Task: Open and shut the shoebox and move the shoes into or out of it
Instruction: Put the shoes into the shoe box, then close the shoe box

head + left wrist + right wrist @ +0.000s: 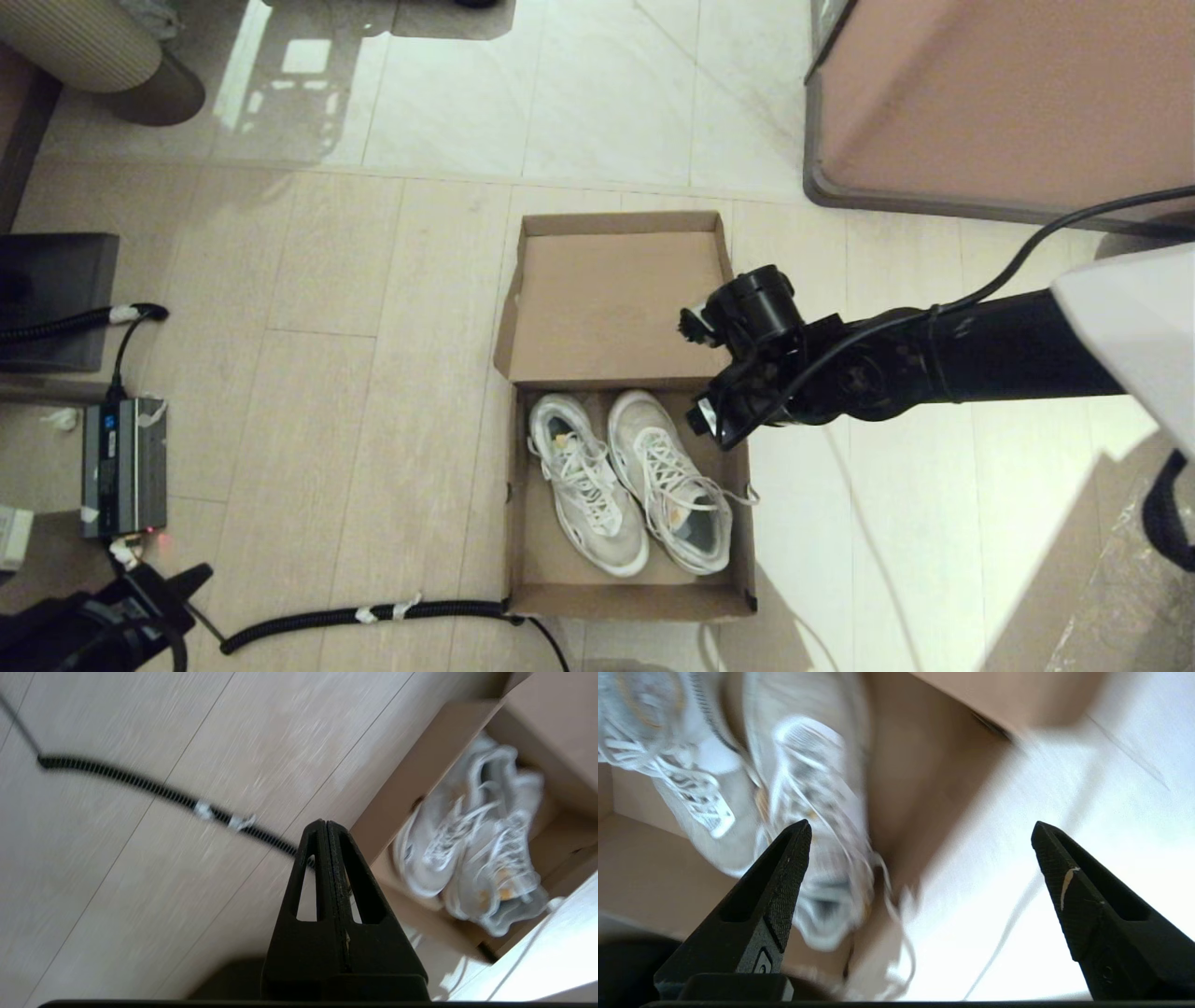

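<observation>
On the floor (pixel 373 327) the shoebox (pixel 625 597) stands open, its lid (pixel 611 299) leaning back. The shoes (pixel 627 481) lie side by side inside, toward the hinge, one lace trailing over the box's right wall. The right gripper (pixel 920 858) hangs above that wall, jaws spread wide and empty. The left gripper (pixel 326 828), high at the box's left, has its jaws pressed together on nothing, near a black corrugated cable (pixel 154 791).

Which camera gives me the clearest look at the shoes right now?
The head view: both shoes lie side by side in the open shoebox, whole and sharp. The left wrist view shows the pair smeared at an angle; the right wrist view shows blurred parts between the open right gripper's fingers.
</observation>
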Motion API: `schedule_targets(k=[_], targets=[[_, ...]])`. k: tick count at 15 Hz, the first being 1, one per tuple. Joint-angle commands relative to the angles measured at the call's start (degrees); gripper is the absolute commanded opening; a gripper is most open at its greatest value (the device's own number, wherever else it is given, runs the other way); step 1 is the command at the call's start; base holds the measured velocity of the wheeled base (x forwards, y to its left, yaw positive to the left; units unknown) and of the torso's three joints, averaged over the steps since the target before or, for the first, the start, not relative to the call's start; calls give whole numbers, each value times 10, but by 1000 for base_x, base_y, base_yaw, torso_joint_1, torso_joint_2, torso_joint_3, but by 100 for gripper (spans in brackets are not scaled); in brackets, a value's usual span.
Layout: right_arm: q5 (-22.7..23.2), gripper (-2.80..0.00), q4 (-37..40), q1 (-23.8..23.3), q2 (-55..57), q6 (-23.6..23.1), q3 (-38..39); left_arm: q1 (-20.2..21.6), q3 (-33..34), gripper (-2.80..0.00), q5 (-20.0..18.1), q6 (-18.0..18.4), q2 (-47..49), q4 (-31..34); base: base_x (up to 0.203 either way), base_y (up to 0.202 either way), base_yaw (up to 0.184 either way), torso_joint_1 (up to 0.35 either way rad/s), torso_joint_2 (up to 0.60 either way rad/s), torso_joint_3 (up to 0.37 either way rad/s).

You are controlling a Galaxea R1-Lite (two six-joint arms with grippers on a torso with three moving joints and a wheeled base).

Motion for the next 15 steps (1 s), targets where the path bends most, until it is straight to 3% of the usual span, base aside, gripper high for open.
schedule_targets(k=[1, 5, 7, 9, 11, 13, 14, 15], targets=[[-11, 0, 32, 0, -86, 32, 32, -4, -23, -280, -8, -1, 11, -2, 0, 0, 0, 0, 0, 0], [-18, 0, 115, -25, -202, 44, 91, -36, -163, -280, -56, 18, 106, 0, 0, 0, 0, 0, 0, 0], [-18, 0, 132, -74, -237, 32, 131, -67, -221, -280, -77, 34, 156, 3, 0, 0, 0, 0, 0, 0], [-9, 0, 134, -139, -259, -9, 162, -83, -248, -280, -82, 72, 205, 1, 0, 0, 0, 0, 0, 0], [60, 0, 135, -222, -258, -21, 155, -95, -285, -280, -81, 106, 258, 1, 0, 0, 0, 0, 0, 0], [140, 0, 145, -294, -234, -25, 127, -100, -342, -280, -83, 114, 303, 2, 0, 0, 0, 0, 0, 0], [173, 0, 149, -301, -220, -11, 120, -100, -359, -280, -92, 112, 328, 0, 0, 0, 0, 0, 0, 0], [181, 0, 150, -296, -217, 47, 118, -98, -376, -280, -122, 107, 349, -3, 0, 0, 0, 0, 0, 0]])
